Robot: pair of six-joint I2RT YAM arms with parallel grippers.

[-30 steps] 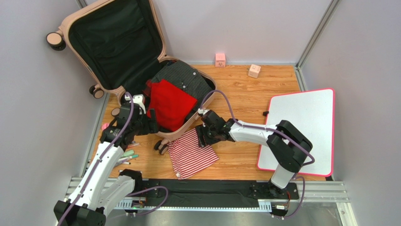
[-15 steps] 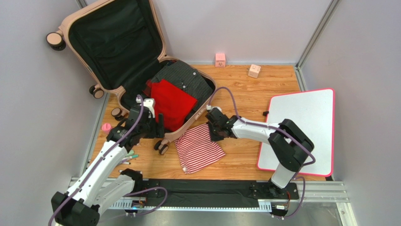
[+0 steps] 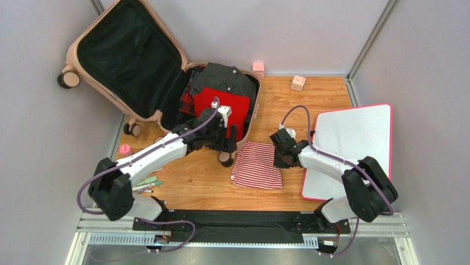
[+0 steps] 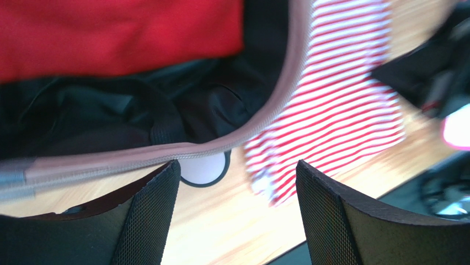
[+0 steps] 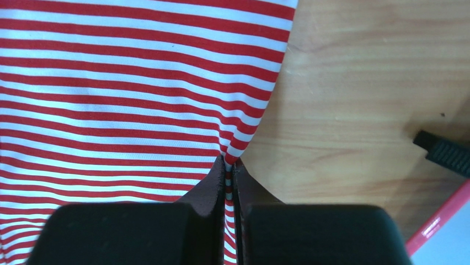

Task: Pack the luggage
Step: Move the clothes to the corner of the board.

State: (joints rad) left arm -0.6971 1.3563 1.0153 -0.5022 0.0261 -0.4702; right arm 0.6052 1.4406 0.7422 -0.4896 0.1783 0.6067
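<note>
The luggage (image 3: 127, 61) lies open: its pale pink lid leans on the back-left wall and its base holds a dark striped shirt (image 3: 223, 77) under a red cloth (image 3: 229, 105). My left gripper (image 3: 227, 142) hovers open over the base's front rim, beside a caster wheel (image 4: 203, 168). Its fingers (image 4: 149, 221) have nothing between them, and the pink zip rim (image 4: 165, 152) runs just beyond them. A red-and-white striped cloth (image 3: 254, 165) lies flat on the wooden table in front of the luggage. My right gripper (image 3: 278, 157) is shut on the cloth's right edge, and a fold of it is pinched between the jaws (image 5: 228, 165).
A white board with a pink rim (image 3: 353, 149) lies at the right, close to my right arm. A pink cube (image 3: 258, 70) and a beige cube (image 3: 298, 83) sit by the back wall. A small pink object (image 3: 125, 149) and some pens (image 3: 148, 182) lie at the left edge.
The luggage has slid and turned to the right, and my left gripper has moved right with it. My right gripper has shut on the striped cloth and pulled it rightward.
</note>
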